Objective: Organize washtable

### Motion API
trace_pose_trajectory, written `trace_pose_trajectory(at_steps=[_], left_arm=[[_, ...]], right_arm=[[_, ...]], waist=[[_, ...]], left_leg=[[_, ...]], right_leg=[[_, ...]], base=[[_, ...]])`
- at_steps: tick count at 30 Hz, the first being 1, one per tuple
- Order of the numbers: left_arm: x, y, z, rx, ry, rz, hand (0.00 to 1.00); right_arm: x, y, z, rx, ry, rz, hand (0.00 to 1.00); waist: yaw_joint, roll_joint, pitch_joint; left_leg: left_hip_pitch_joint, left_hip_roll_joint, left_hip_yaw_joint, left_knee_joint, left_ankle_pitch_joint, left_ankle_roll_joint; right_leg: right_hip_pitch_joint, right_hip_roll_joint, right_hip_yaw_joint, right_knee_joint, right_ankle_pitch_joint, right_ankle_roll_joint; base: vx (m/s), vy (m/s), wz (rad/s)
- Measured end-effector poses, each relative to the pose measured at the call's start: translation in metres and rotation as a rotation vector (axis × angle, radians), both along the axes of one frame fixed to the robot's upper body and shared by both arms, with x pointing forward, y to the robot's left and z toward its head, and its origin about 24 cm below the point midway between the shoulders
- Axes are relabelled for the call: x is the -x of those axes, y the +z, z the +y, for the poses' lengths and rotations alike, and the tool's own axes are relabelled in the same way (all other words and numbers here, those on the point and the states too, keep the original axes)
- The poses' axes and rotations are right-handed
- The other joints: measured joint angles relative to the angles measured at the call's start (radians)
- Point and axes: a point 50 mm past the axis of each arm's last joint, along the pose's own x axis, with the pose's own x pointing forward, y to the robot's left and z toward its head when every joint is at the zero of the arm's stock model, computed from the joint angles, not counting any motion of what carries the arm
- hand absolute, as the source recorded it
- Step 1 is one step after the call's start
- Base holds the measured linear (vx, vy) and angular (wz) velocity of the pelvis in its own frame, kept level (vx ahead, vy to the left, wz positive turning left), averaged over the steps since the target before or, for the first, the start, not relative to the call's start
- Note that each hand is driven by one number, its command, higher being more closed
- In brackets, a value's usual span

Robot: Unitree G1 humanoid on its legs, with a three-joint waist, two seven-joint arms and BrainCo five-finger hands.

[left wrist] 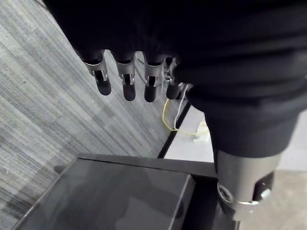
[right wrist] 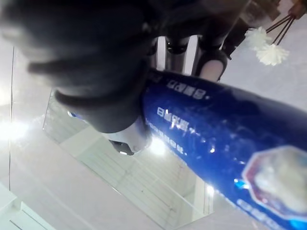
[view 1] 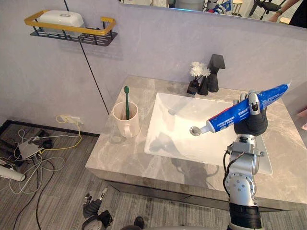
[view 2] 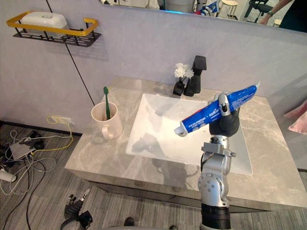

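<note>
Blue toothpaste tube (view 1: 225, 119) tilted above the sink (view 1: 163, 139), white cap lowest, green toothbrush (view 1: 126, 103) standing in cream mug (view 1: 125, 125)

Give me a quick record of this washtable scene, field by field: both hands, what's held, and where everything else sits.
right hand: shut on toothpaste, held tilted above the sink, cap end lower
left hand: open, holding nothing, over the floor
cup: on the counter, left of the sink
toothbrush: green, standing in the cup
faucet: black, behind the sink
flowers: white, beside the faucet
shelf: on the wall, holds a white box
</note>
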Motion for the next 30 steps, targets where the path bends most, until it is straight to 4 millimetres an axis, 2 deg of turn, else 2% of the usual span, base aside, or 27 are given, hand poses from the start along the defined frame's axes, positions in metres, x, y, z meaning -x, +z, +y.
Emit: trace_pose_trajectory(at_steps=[3,5,11,13,17,22,28,30], left_arm=[[-0.002,-0.003,-0.004,-0.002,-0.052,0.025,0.00],[-0.007,-0.004,-0.008,-0.005,-0.121,0.032,0.00],[-0.001,-0.011,-0.013,-0.006,-0.209,0.090,0.00],[-0.002,-0.012,-0.014,-0.008,-0.223,0.093,0.00],[-0.002,-0.013,-0.013,-0.010,-0.235,0.102,0.00],[-0.008,-0.012,-0.012,-0.015,-0.275,0.100,0.00],[-0.011,-0.012,-0.012,-0.027,-0.296,0.100,0.00],[-0.016,-0.011,-0.012,-0.030,-0.303,0.092,0.00]], right_arm=[[-0.006,0.010,0.007,0.026,0.001,-0.023,1.00],[-0.013,0.017,0.012,0.074,-0.003,-0.028,1.00],[-0.027,0.039,0.034,0.209,-0.015,-0.066,1.00],[-0.029,0.047,0.039,0.246,-0.034,-0.089,1.00],[-0.036,0.061,0.049,0.285,-0.034,-0.122,1.00],[-0.043,0.084,0.064,0.360,-0.059,-0.179,1.00],[-0.052,0.099,0.074,0.477,-0.127,-0.206,1.00],[-0.053,0.105,0.075,0.509,-0.156,-0.221,1.00]], waist=[[0.007,-0.004,0.003],[0.027,-0.008,0.006],[0.036,-0.022,0.015],[0.056,-0.022,0.015],[0.079,-0.024,0.016],[0.082,-0.036,0.034],[0.091,-0.037,0.040],[0.103,-0.037,0.055]], left_leg=[[-0.013,-0.003,-0.010,0.011,0.000,0.000],[-0.017,-0.002,-0.012,0.016,0.000,0.000],[-0.036,-0.003,-0.031,0.032,-0.001,-0.002],[-0.043,-0.003,-0.037,0.034,-0.001,-0.002],[-0.051,-0.004,-0.043,0.041,-0.001,-0.002],[-0.064,-0.009,-0.068,0.050,0.000,-0.003],[-0.074,-0.012,-0.079,0.056,0.000,-0.003],[-0.074,-0.011,-0.087,0.060,0.000,-0.003]], right_leg=[[-0.003,-0.001,-0.006,0.000,0.000,0.000],[-0.004,0.000,-0.006,0.000,0.000,0.000],[-0.005,0.001,-0.022,0.001,0.000,0.000],[-0.010,0.002,-0.025,0.002,0.000,0.000],[-0.012,0.002,-0.030,0.002,0.000,0.000],[-0.009,0.000,-0.052,0.002,0.000,0.000],[-0.009,-0.001,-0.062,0.002,0.000,0.000],[-0.003,0.000,-0.069,0.002,0.000,0.000]], base=[[0.00,-0.005,0.09],[-0.02,-0.013,0.08],[-0.04,-0.013,0.09],[-0.04,-0.007,0.06],[-0.03,-0.005,0.05],[-0.02,-0.002,0.13],[0.00,0.003,0.08],[-0.02,-0.005,0.15]])
